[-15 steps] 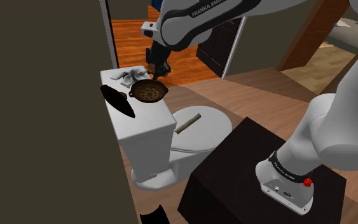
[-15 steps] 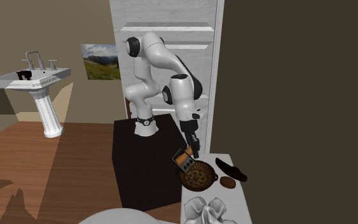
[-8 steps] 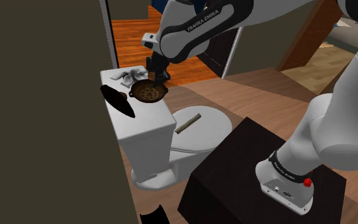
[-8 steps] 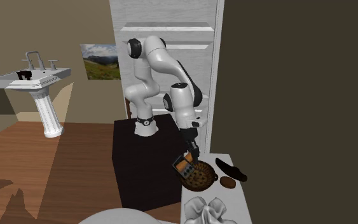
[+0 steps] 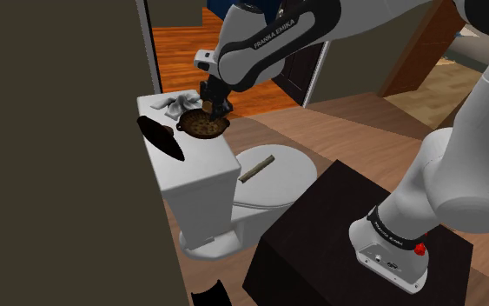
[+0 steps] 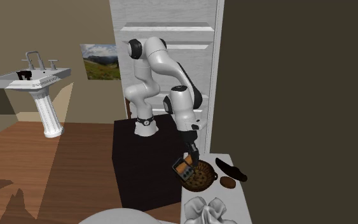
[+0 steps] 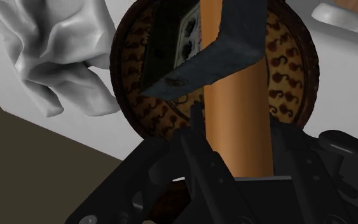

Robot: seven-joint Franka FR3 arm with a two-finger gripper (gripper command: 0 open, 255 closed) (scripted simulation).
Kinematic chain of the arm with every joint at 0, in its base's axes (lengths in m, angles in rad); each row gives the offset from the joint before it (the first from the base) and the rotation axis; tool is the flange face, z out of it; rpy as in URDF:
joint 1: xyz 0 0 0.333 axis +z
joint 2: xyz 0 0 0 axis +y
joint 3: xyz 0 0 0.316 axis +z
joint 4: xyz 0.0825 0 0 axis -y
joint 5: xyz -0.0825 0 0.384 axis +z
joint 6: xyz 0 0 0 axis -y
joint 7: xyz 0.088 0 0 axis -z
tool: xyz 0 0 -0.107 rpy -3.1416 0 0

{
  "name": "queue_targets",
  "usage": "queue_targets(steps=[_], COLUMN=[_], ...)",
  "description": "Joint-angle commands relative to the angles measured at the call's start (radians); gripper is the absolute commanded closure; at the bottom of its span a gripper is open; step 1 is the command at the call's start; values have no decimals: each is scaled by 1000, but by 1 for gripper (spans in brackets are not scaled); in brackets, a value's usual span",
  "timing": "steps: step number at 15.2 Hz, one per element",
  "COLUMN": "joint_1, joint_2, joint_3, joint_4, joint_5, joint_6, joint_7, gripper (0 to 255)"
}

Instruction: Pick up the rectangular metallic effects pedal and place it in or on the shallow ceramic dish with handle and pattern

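Pedal (image 7: 238, 108) is clamped between the tool's (image 6: 191, 160) fingers and hangs tilted just below it. Its low end is over the dish (image 6: 204, 182); contact can't be told. The body is orange-brown with a dark grey face. The dish is brown and patterned, sitting at the toilet tank lid's (image 5: 194, 152) bowl-side edge. A white cloth (image 5: 175, 103) lies beside it.

Floor: wooden floor (image 6: 50, 172), warm brown.
Sink: white pedestal sink (image 6: 36, 86) by the wall.
Wall: landscape picture (image 6: 100, 61) hangs.
Toilet: white toilet (image 5: 287, 178), lid down.
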Motion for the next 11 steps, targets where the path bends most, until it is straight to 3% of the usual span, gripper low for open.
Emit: queue_targets(steps=[1, 2, 7, 11], joint_1=[0, 0, 0, 3], joint_2=[0, 0, 0, -111], joint_3=[0, 0, 0, -12], joint_4=[0, 0, 0, -13], joint_5=[0, 0, 0, -34], joint_6=[0, 0, 0, -97], joint_7=[0, 0, 0, 24], gripper=[255, 0, 0, 0])
